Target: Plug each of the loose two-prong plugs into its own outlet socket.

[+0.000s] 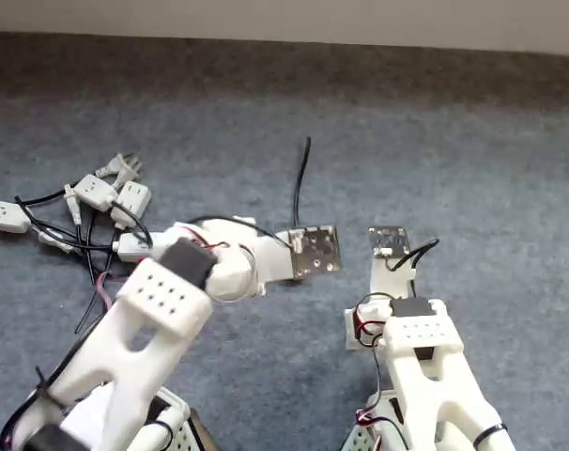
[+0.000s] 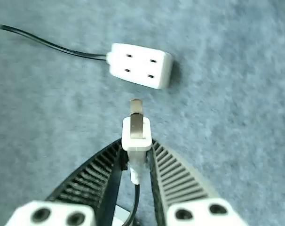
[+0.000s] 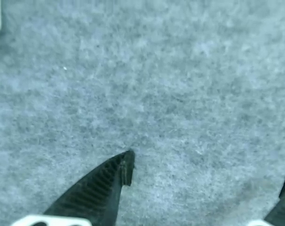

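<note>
1. Left gripper (image 2: pixel 135 147): fingers (image 2: pixel 167 165) clamped on the body of a white two-prong plug (image 2: pixel 136 134), with its lead running back between them. It is gripped by the body, presumably so the prongs (image 2: pixel 136 106) stand clear ahead of the fingertips.
2. Outlet block (image 2: pixel 140 66) lies flat on the grey counter (image 2: pixel 236 122) with its slots showing, just beyond the prongs and not touching them. Its black cord (image 2: pixel 48 43) trails away.
3. Judgement: approach stage. The prongs have yet to be lined up with a slot pair (a slightly off-centre entry could shove the block).
4. Right gripper (image 3: pixel 208 174): fingers apart, holding nothing, over the counter. Probably parked out of the way.
5. Heap of plugs and sockets (image 1: pixel 92 202) sits well apart from the right gripper.
</note>
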{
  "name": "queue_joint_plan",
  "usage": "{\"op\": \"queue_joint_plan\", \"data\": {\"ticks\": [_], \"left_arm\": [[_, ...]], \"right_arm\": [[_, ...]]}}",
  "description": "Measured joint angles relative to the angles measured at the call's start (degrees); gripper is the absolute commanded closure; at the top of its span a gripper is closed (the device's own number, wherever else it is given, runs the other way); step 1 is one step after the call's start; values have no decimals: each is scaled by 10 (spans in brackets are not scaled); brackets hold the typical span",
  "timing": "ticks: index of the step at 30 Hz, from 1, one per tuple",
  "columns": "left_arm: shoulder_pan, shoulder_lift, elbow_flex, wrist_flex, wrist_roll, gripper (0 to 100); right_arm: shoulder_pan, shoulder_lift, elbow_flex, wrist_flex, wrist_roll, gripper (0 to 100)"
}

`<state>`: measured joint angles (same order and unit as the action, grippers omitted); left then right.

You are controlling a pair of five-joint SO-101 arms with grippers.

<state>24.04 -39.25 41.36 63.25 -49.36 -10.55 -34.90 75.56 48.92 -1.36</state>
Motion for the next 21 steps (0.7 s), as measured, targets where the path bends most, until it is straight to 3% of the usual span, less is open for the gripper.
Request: {"op": "queue_joint_plan", "data": {"ticks": [6, 15, 21], "left_arm": [[1, -162, 57, -130, 123, 994], [2, -375, 353, -472, 304, 994], [2, -484, 418, -539, 447, 994]], "right_arm": [[20, 0, 0, 0, 1, 535], [22, 1, 1, -8, 1, 535], [22, 1, 1, -10, 1, 535]]}}
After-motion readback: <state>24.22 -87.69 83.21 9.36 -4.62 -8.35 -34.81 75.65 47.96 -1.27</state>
